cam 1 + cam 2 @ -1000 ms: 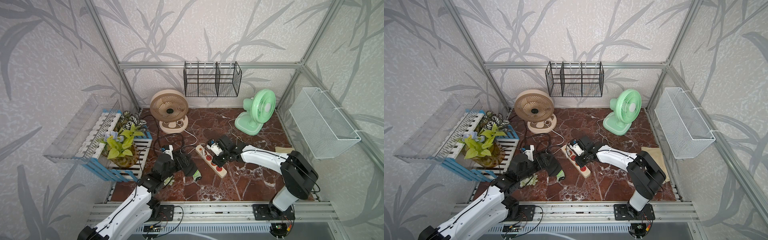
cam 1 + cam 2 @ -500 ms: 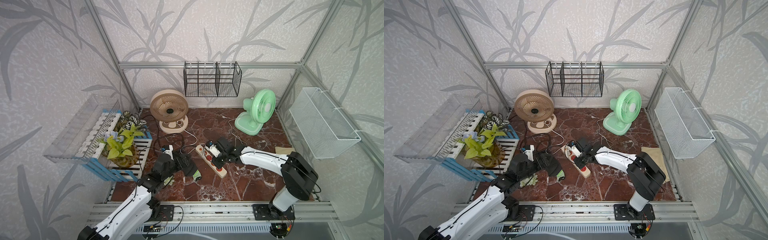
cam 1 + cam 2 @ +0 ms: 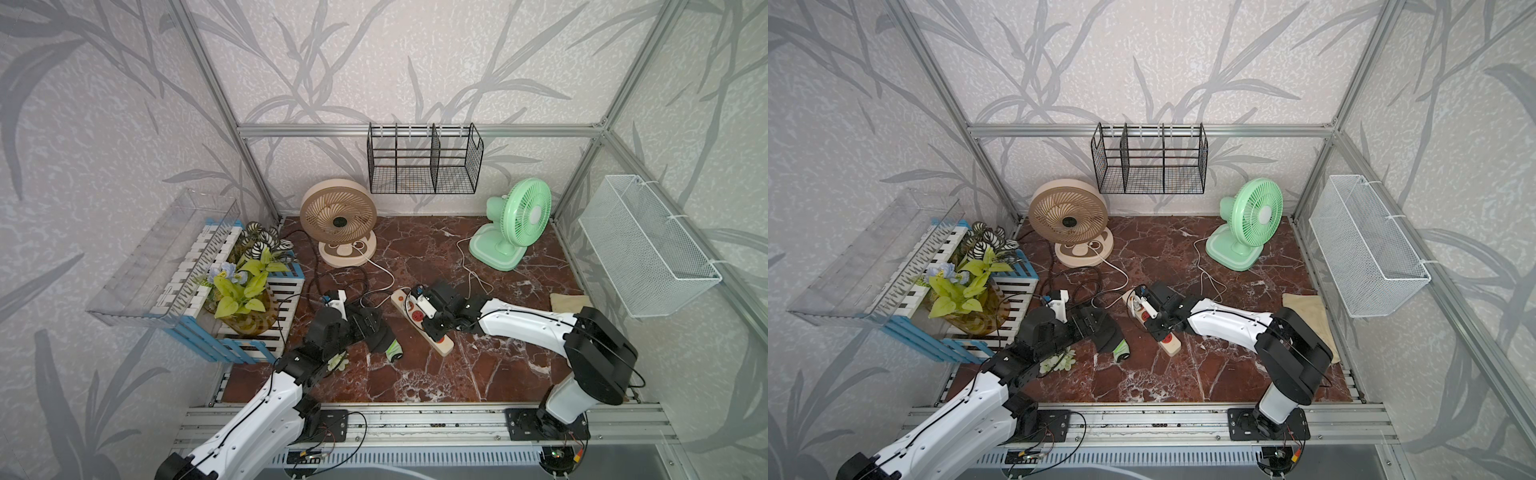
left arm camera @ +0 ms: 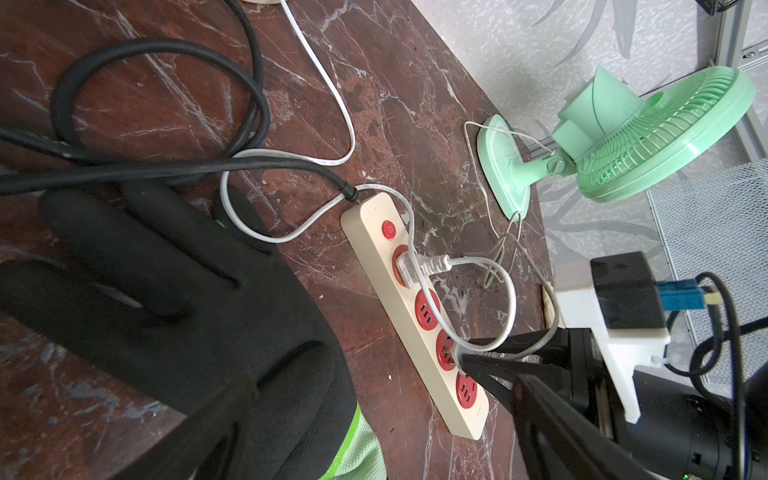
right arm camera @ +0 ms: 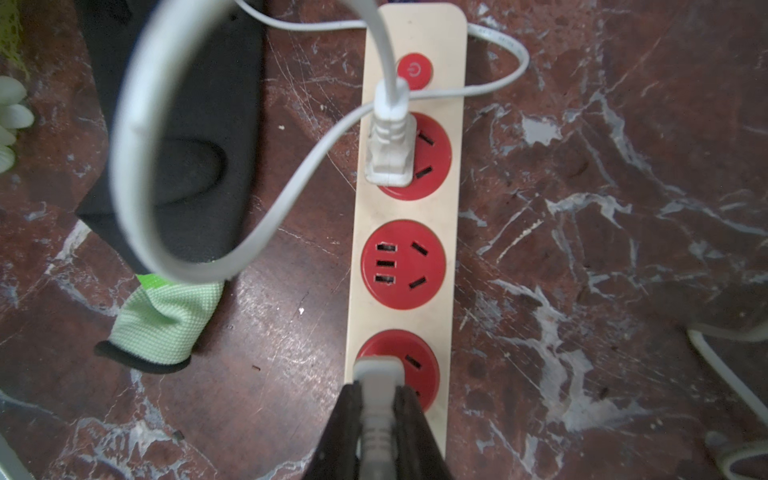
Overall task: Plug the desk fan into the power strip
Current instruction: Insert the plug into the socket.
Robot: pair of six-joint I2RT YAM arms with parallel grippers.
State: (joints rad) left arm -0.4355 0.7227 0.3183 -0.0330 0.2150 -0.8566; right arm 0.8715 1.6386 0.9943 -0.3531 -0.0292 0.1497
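Right claw (image 5: 377, 390) on plug (image 5: 376, 369) — at power strip (image 5: 409, 210)

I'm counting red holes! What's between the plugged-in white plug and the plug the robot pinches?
Just one empty red socket of the power strip, between seated plug and held plug; the right wrist view shows it.
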